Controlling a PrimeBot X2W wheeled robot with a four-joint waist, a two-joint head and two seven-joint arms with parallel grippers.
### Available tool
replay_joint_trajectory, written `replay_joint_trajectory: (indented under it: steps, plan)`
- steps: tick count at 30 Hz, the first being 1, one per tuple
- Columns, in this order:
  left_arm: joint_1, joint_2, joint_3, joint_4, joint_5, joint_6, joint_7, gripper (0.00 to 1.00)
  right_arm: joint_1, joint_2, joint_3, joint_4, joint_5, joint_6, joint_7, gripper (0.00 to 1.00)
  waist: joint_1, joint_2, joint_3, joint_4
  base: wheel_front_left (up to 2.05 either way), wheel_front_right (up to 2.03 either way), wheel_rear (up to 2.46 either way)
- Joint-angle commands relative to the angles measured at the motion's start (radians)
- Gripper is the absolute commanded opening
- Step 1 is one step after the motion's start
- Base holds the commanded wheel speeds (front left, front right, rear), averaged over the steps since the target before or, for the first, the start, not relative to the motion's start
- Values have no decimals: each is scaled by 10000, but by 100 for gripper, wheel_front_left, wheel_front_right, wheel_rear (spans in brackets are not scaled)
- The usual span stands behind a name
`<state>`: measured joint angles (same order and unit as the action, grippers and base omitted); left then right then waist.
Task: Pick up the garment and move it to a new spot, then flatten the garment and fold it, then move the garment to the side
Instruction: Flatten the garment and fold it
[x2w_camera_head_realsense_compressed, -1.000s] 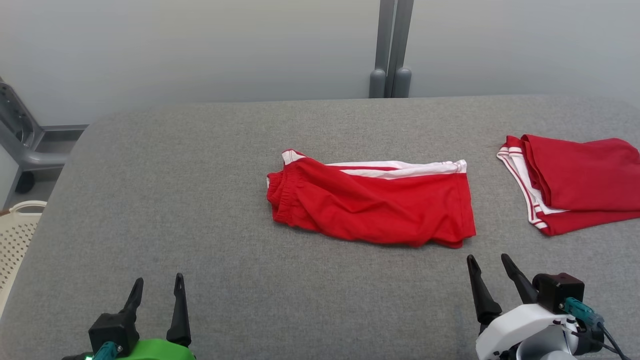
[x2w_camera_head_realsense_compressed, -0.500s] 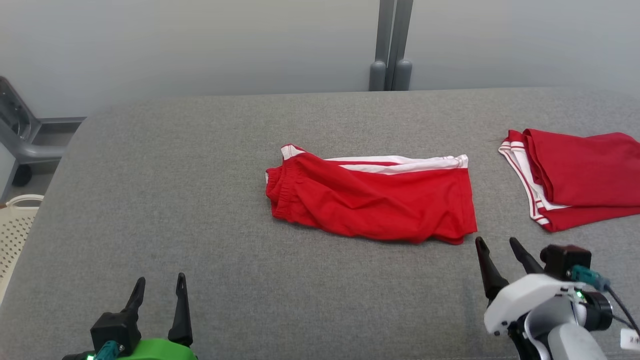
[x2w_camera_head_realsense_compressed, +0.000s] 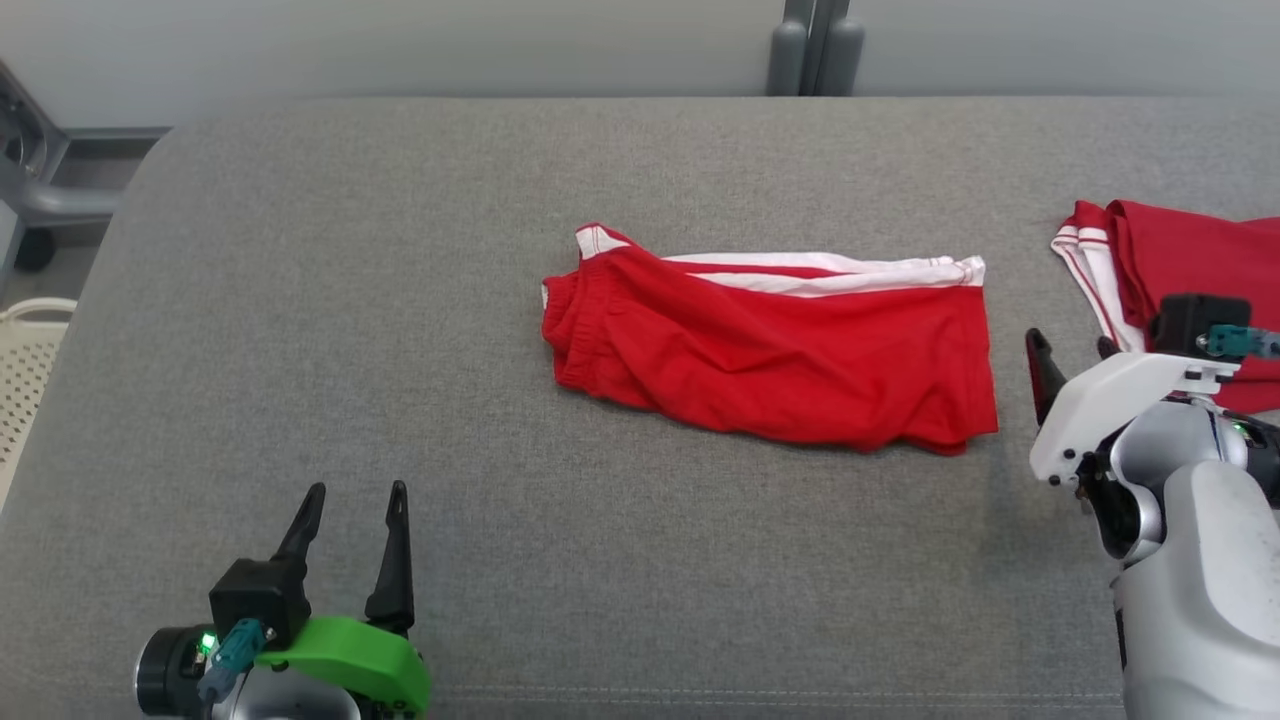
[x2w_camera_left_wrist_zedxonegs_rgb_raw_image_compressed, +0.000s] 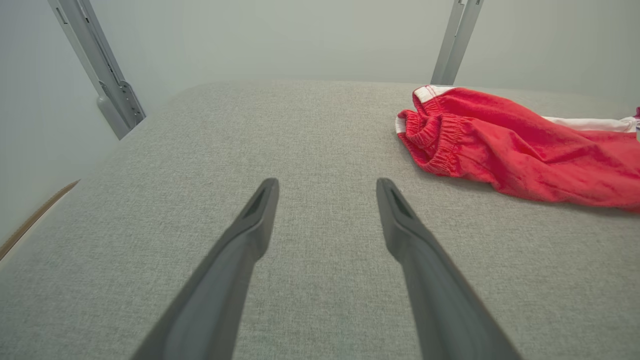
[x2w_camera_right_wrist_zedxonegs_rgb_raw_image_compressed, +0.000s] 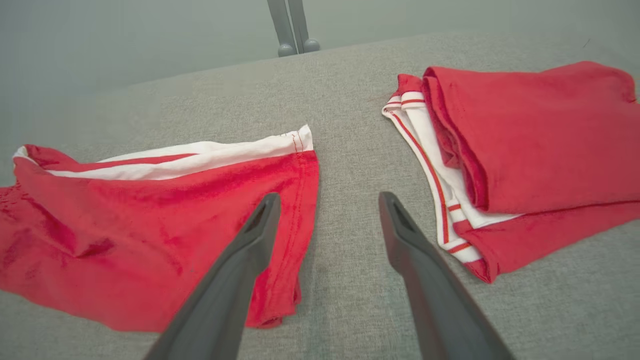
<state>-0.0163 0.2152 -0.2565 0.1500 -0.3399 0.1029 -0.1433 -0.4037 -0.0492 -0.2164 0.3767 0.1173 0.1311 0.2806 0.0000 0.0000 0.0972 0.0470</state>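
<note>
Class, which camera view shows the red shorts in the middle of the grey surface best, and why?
The head view: the red shorts lie whole, end to end. The left wrist view gives the waistband end, cut at the frame edge; the right wrist view gives the hem end.

Folded red garment (x2w_camera_head_realsense_compressed: 1185, 250), right edge: cut by frame, partly behind right tool (x2w_camera_head_realsense_compressed: 1070, 342). White basket (x2w_camera_head_realsense_compressed: 25, 380), left edge: cropped.

Cloth shorts (x2w_camera_head_realsense_compressed: 770, 370) (matt), rough woven tabletop (x2w_camera_head_realsense_compressed: 350, 300)
</note>
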Motion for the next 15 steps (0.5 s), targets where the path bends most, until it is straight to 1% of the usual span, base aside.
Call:
replay_joint_trajectory:
  steps: [1,6,11,15]
  plan:
    - [-328,30,-28,26,114,-63,-54,100,-330,-23,-359,389,-245,-7,202,100,0,0,612,403,0,0,0]
    - [-707,43,-142,155,148,-171,-169,100,-941,-26,-1093,1349,-666,-7,550,100,0,0,1087,694,0,0,0]
    - [-964,57,-193,259,141,-204,-248,100,-1529,-34,-1347,2105,-853,-7,729,100,0,0,1469,840,0,0,0]
    - [-1027,40,-226,313,114,-217,-284,100,-1853,-26,-1543,2422,-982,-7,885,100,0,0,1542,885,0,0,0]
